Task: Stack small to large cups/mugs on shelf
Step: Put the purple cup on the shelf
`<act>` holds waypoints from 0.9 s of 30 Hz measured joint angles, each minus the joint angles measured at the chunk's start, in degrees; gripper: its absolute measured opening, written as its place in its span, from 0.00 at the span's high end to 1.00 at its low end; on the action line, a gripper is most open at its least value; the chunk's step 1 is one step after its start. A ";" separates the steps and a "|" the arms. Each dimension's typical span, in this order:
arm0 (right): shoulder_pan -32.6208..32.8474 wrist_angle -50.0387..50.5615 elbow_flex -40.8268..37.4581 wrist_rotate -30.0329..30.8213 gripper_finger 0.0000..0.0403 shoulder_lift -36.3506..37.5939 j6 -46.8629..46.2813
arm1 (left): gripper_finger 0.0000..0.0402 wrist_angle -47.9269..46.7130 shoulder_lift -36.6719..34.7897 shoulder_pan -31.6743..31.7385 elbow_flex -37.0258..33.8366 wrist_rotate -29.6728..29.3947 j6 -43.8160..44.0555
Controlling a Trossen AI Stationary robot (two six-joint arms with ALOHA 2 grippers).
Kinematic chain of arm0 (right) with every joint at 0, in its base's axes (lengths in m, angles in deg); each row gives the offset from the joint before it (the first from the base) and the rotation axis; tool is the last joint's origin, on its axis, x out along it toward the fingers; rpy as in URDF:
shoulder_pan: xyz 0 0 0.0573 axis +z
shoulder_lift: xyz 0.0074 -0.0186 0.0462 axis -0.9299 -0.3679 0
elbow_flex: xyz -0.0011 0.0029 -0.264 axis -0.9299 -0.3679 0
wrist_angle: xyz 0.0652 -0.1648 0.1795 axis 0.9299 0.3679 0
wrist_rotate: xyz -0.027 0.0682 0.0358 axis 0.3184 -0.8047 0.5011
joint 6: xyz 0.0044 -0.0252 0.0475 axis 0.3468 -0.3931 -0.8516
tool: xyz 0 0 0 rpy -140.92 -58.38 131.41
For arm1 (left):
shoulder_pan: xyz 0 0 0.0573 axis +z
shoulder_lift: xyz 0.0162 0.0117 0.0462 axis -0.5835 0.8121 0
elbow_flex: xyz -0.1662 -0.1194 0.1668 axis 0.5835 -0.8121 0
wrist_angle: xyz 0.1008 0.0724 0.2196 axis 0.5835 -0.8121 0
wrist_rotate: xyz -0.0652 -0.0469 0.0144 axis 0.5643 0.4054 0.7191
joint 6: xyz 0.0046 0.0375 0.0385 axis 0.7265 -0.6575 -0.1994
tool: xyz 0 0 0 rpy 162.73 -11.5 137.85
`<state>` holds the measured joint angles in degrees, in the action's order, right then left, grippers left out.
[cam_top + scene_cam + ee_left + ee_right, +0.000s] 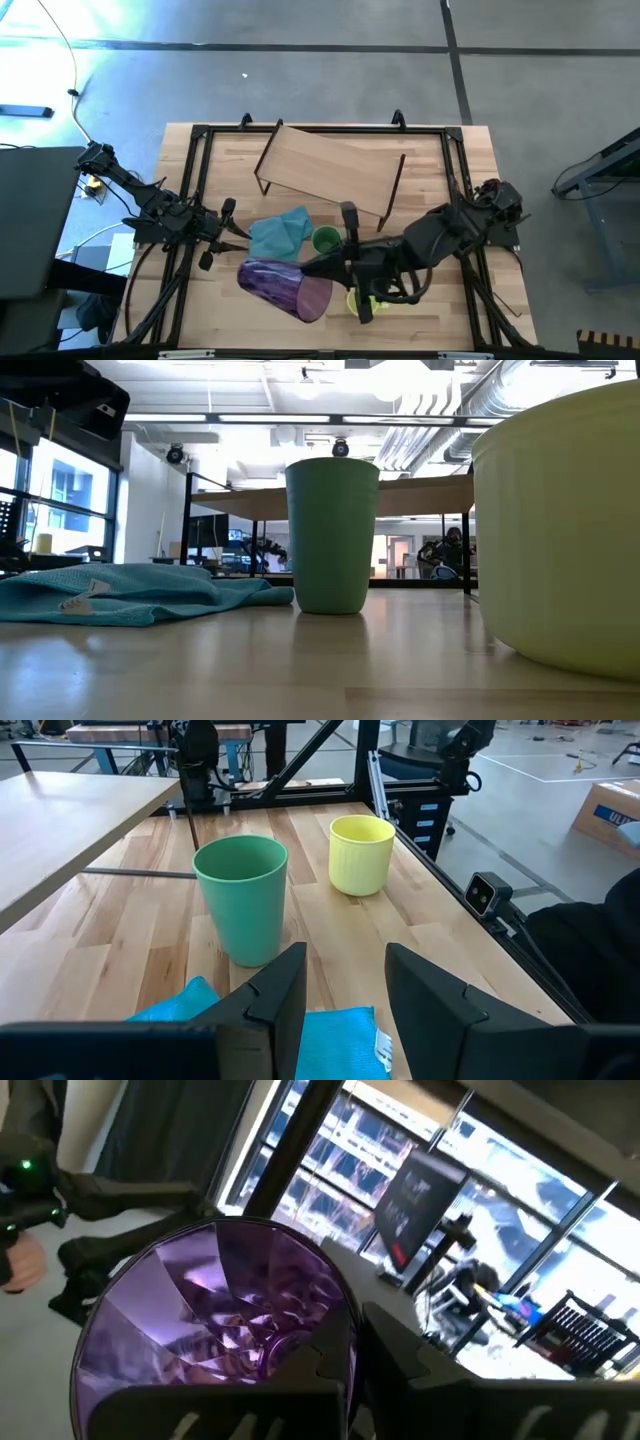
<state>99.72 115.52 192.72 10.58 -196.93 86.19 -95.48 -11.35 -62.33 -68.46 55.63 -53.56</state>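
My right claw [318, 268], low centre of the high view, is clamped on the tilted purple tumbler [284, 286]'s rim, which could slip and topple the green cup [326, 240]; my left claw [228, 232] waits apart.

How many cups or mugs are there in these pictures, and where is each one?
3. The green cup stands beside the blue cloth. The yellow mug stands near it, under the right arm. The purple tumbler is tilted in the right hand.

table [480, 170], shelf [330, 165], cloth [280, 235], green cup [325, 240]
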 joint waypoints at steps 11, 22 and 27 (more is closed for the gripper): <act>0.37 -6.87 0.00 14.51 1.00 0.05 10.63 | 0.68 0.02 0.00 -0.01 0.00 -0.01 0.00; 0.67 -13.40 0.00 26.68 1.00 3.42 20.24 | 0.68 -0.21 -0.02 -0.02 0.00 0.00 0.00; 1.14 -13.50 0.02 23.56 1.00 8.66 16.60 | 0.68 -0.31 -0.01 0.00 0.00 -0.02 0.00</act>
<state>100.86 102.01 192.74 34.14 -188.27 102.78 -95.79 -11.37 -62.33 -68.46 55.61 -53.56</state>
